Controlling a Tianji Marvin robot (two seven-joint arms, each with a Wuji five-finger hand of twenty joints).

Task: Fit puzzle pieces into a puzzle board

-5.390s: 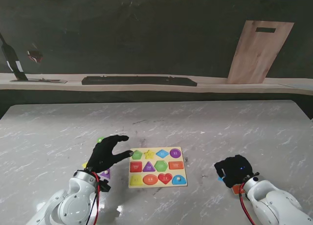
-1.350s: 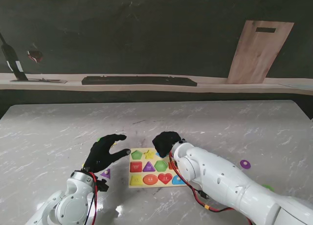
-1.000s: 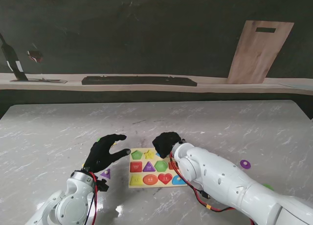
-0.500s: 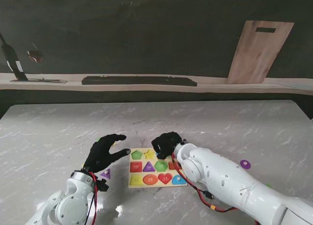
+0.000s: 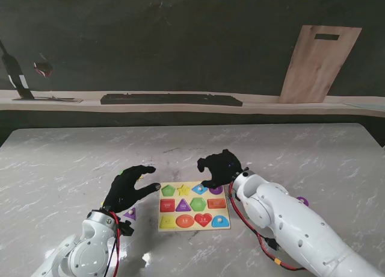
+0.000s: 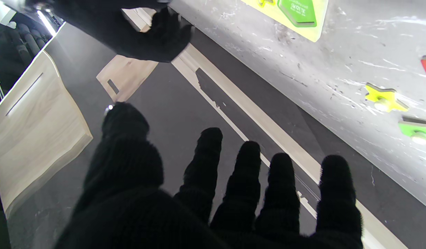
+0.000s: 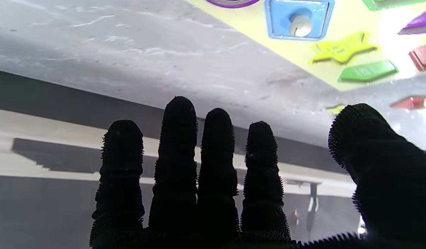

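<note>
My right hand [image 5: 221, 167] has lifted off the puzzle board [image 5: 194, 205] since half a second ago, when it sat curled over the board's far edge; now it hangs over the far right corner with fingers [image 7: 176, 138] spread and straight, holding nothing; the wrist view shows all five apart with bare air between them. The blue square piece [image 7: 297, 19] sits in its slot in the far row, knob up, where my hand covered the spot a moment ago; the purple circle [image 5: 216, 189] beside it at the corner is partly uncovered as well. My arm has swung outward to the right, so nearly the whole board shows again, yellow and flat on the marble table [image 5: 271, 150], near me and between my two arms. My left hand [image 5: 126, 188] has not shifted across these frames; it hovers just left of the board, fingers [image 6: 247, 173] splayed, thumb reaching toward the green pentagon [image 5: 168, 191], empty. A purple triangle [image 5: 130, 214] lies loose on the table by my left wrist, off the board; a yellow star piece [image 6: 384, 99] and a green piece [image 6: 418, 133] lie loose in the left wrist view; another purple piece [image 5: 302, 201] peeks out just beyond my right forearm, as it did earlier.
</note>
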